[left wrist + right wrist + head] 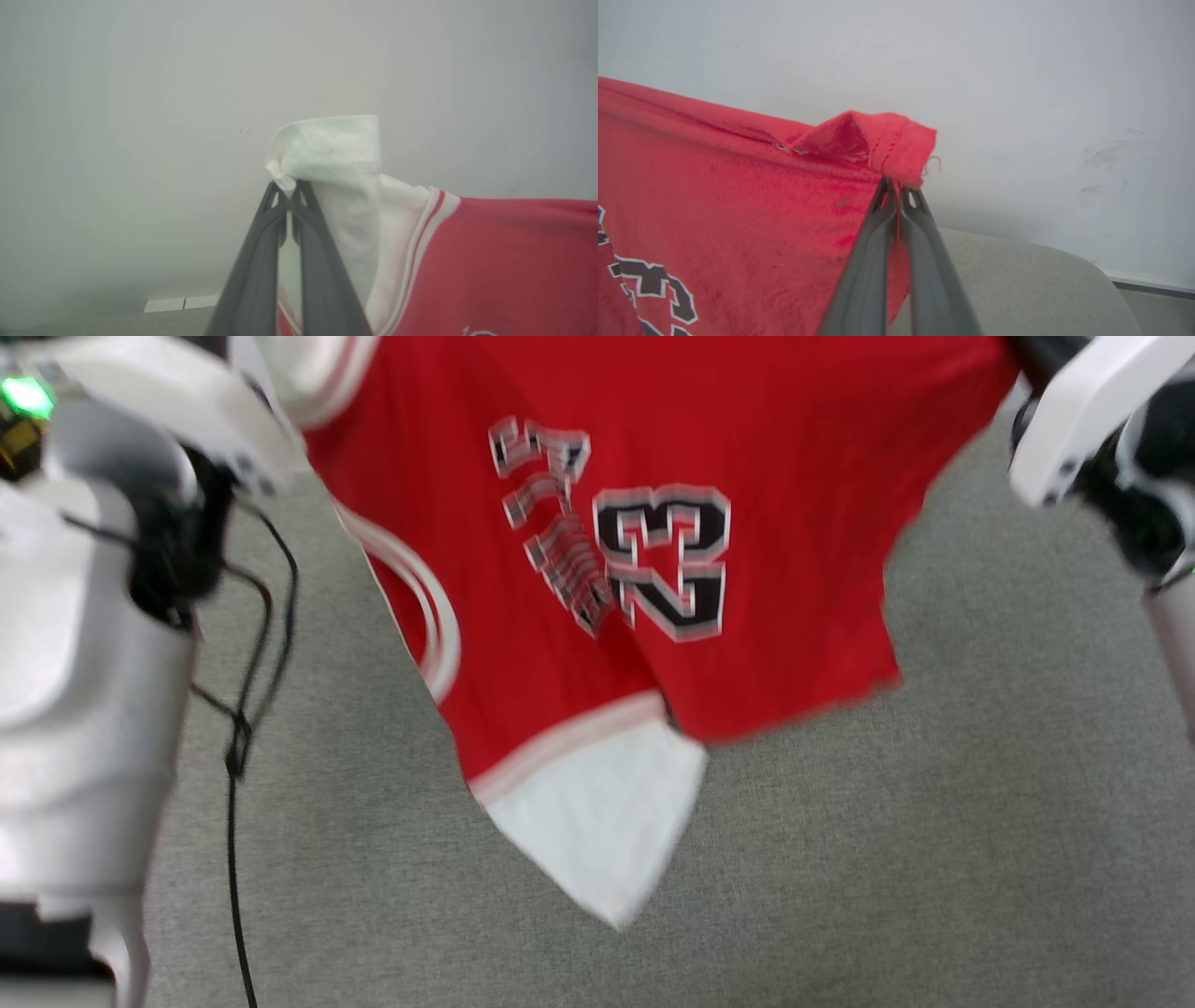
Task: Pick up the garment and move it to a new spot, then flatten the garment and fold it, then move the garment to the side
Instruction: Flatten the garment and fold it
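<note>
Hanging in mid-air between your two grippers, the garment (597, 616) is stretched sideways above the grey surface (980, 803).

Garment: red jersey with white sleeves and thin red-and-white stripes at the sleeve seams. You see a dark, white-outlined 23 (667, 560) on the chest, turned on its side. The lettering beside it is too blurred to read. One white sleeve (597, 821) droops lowest, its corner pointing down.

Left gripper (288, 191): your fingers are pressed together on a bunched edge of the other white sleeve, with the red body trailing off to the side.

Right gripper (898, 186): your fingers pinch a folded red corner, probably the bottom hem, though the close view makes that hard to confirm.

Surroundings: a pale wall (140, 116) stands behind both grips. A black cable (233, 747) dangles beside your left arm (84, 663), which blocks the left part of the head view. Your right arm (1092, 411) cuts across the upper right corner. The garment itself hides the surface behind it.
</note>
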